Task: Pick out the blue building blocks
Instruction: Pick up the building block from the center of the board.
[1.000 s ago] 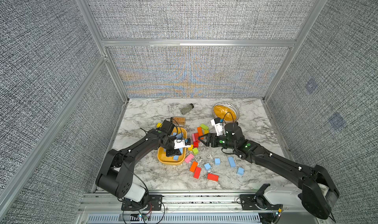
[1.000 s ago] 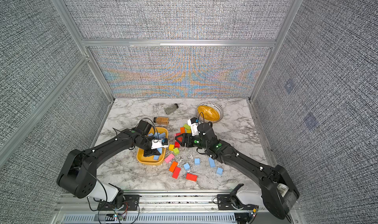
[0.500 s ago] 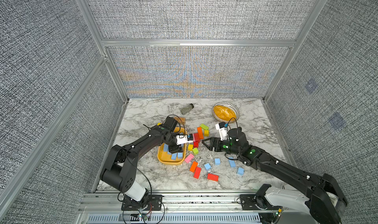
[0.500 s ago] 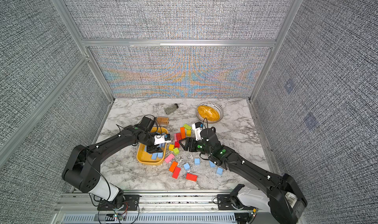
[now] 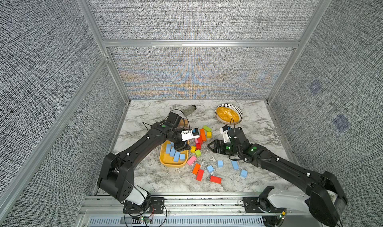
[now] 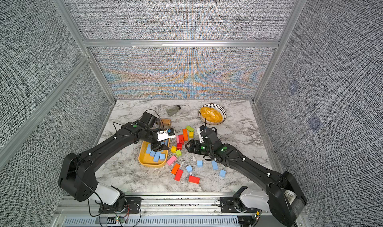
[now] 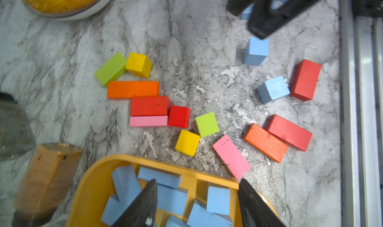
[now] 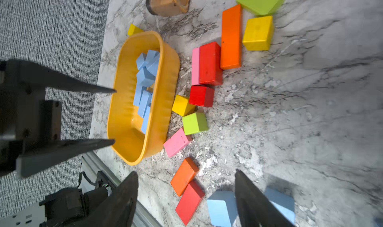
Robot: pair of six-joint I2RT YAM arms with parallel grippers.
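Over yellow tray (image 7: 91,190), left fingers (image 7: 143,205) spread, empty; blue building blocks (image 7: 218,200) inside.

Grey woven fabric panels (image 5: 196,14) in an aluminium frame (image 5: 199,43) enclose a white marble-patterned tabletop (image 5: 149,114); the light seems even, apparently from above.

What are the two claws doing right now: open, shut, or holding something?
Left gripper: open, holding nothing, above the blue blocks in the yellow tray.
Right gripper: open, holding nothing.
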